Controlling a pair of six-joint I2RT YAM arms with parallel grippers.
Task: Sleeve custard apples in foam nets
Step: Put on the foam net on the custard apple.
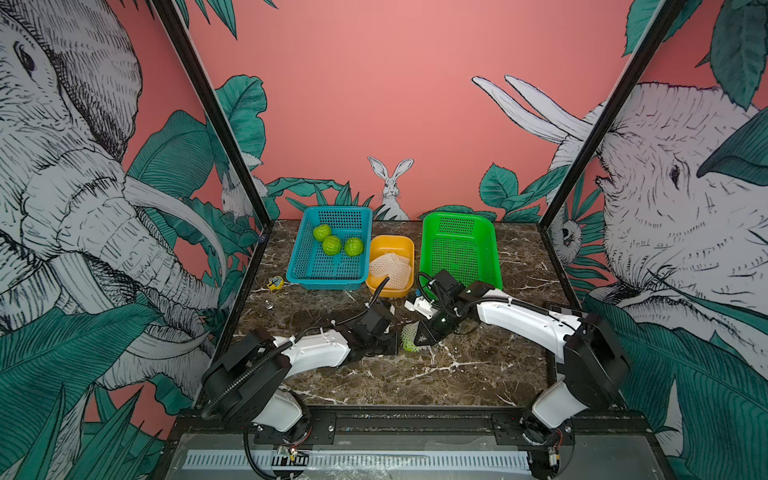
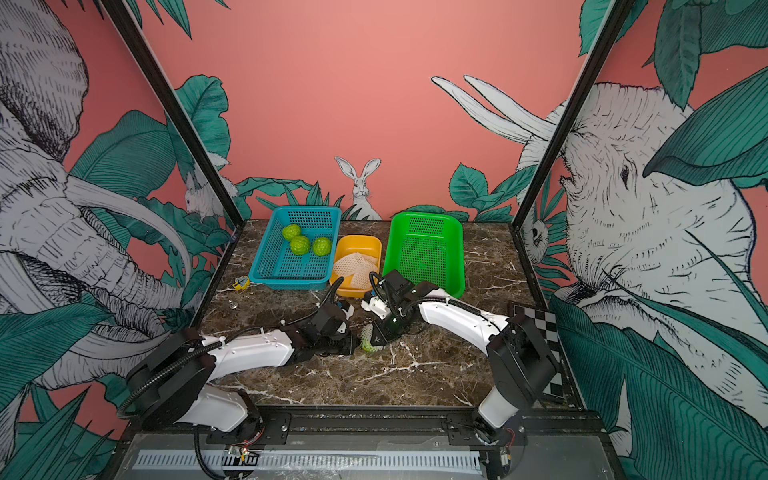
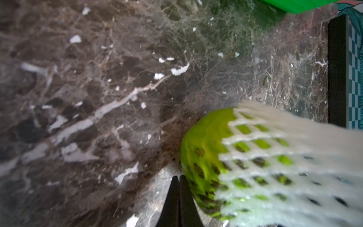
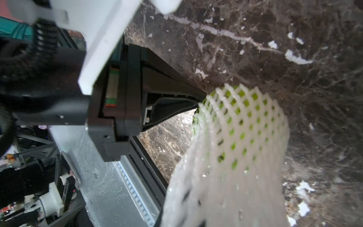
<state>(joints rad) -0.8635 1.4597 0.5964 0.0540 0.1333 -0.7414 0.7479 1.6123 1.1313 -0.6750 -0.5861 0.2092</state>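
One custard apple [image 1: 411,345] [image 3: 202,149] lies mid-table, partly inside a white foam net [image 1: 408,332] [image 3: 284,157] [image 4: 245,127]; its bare end faces my left gripper. In the left wrist view the left gripper [image 3: 178,177] [image 1: 397,347] is shut, empty, tips beside the bare fruit skin. The net stretches back over my right gripper [image 1: 420,338], whose jaws it hides in the right wrist view. Three more custard apples [image 1: 332,245] sit in the blue basket [image 1: 324,284]. Spare foam nets [image 1: 390,266] lie in the yellow tub [image 1: 390,241].
A green basket [image 1: 457,218] stands at the back right, nothing in it. A small yellow-and-black item [image 1: 275,283] and a small metal piece [image 1: 269,305] lie by the left wall. A checkerboard [image 2: 536,320] sits at the right edge. Black frame posts flank the table.
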